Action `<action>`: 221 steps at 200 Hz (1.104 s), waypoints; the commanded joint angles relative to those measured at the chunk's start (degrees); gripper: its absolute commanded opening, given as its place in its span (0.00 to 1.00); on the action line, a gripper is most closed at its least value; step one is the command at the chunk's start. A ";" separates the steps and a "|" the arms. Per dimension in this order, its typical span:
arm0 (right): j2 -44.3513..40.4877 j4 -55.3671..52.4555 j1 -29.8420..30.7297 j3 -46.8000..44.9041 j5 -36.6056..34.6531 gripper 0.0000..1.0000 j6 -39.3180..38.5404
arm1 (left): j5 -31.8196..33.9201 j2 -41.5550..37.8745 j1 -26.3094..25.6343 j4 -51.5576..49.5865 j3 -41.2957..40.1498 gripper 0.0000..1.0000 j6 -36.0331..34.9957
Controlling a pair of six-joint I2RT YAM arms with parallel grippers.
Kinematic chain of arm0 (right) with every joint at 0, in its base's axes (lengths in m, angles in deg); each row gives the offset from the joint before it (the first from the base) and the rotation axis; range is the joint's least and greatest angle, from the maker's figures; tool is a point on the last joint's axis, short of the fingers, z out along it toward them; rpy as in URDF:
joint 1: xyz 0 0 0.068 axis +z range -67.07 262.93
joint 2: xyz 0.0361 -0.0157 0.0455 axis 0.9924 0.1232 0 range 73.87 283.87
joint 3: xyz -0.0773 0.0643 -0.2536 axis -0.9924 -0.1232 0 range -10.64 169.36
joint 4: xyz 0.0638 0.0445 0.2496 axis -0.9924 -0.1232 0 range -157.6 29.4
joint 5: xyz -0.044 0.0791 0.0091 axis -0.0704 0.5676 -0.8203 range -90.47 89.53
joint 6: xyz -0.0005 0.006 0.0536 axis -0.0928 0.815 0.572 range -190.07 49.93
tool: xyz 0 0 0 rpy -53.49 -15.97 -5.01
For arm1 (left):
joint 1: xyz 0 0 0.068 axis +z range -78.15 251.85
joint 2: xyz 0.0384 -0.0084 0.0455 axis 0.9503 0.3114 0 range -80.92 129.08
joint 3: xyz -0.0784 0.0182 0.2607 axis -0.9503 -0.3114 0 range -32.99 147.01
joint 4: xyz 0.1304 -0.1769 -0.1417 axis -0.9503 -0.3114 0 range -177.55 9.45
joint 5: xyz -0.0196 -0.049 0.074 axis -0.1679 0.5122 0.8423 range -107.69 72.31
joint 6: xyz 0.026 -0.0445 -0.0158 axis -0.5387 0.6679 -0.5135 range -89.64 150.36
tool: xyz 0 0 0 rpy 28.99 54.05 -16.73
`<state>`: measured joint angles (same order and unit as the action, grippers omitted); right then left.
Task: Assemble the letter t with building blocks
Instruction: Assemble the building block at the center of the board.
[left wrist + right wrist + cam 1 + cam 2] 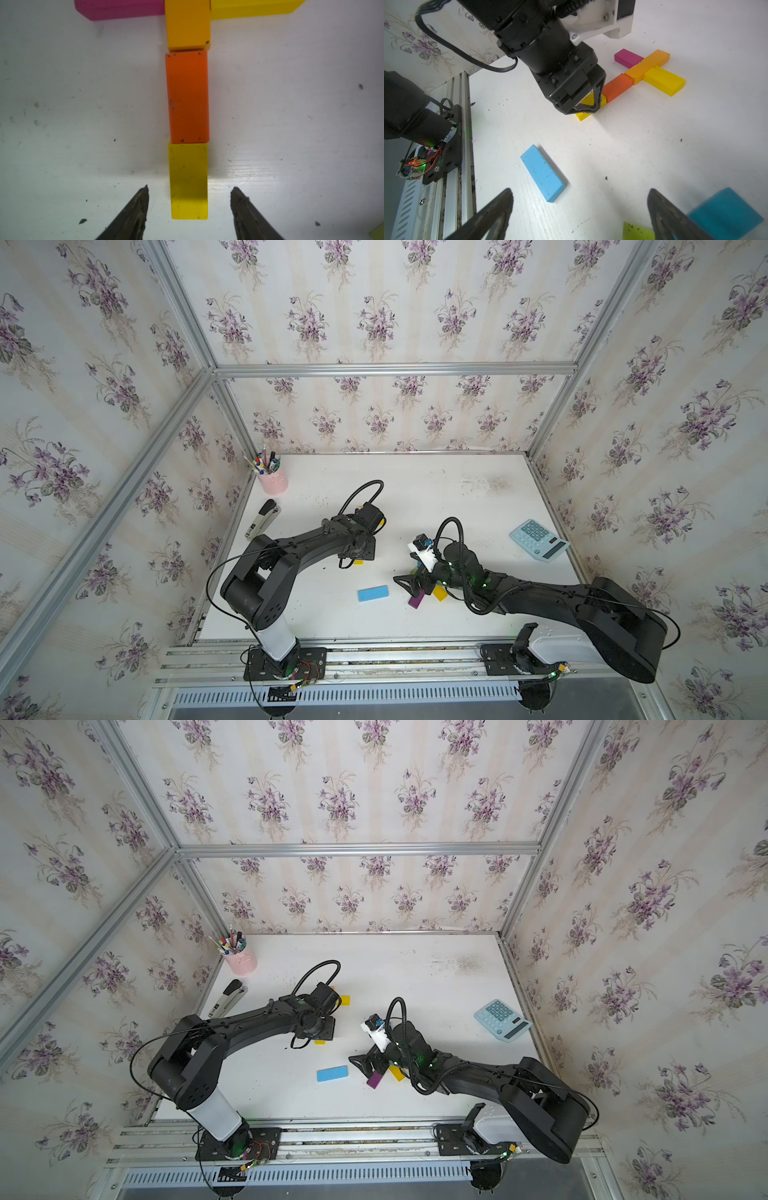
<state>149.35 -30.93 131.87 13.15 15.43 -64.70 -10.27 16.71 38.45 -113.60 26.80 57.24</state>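
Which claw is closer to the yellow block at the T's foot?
Left. The left gripper straddles the yellow block, jaws open; the right gripper sits apart, near the light blue block.

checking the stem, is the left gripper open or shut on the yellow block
Open: the left gripper straddles the yellow block without touching, bare table showing each side.

A stem is laid flat, end to end: yellow block [188,180], orange block [187,97], amber block [188,25]. A magenta block [118,9] and a second yellow block [249,7] are placed touching the amber one's sides.
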 commanded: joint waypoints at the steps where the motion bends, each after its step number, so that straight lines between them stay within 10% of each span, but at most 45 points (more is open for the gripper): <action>1: 0.36 0.78 -0.04 0.38 0.45 1.00 -0.77 | 0.97 0.18 0.01 1.11 -0.36 0.65 0.64; 221: 0.37 0.57 0.01 0.63 0.71 1.00 -0.97 | 0.23 4.72 -0.08 2.26 1.20 0.50 2.25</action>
<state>149.65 -31.17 131.87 13.34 15.58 -64.73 -11.01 21.36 38.45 -111.62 27.55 58.70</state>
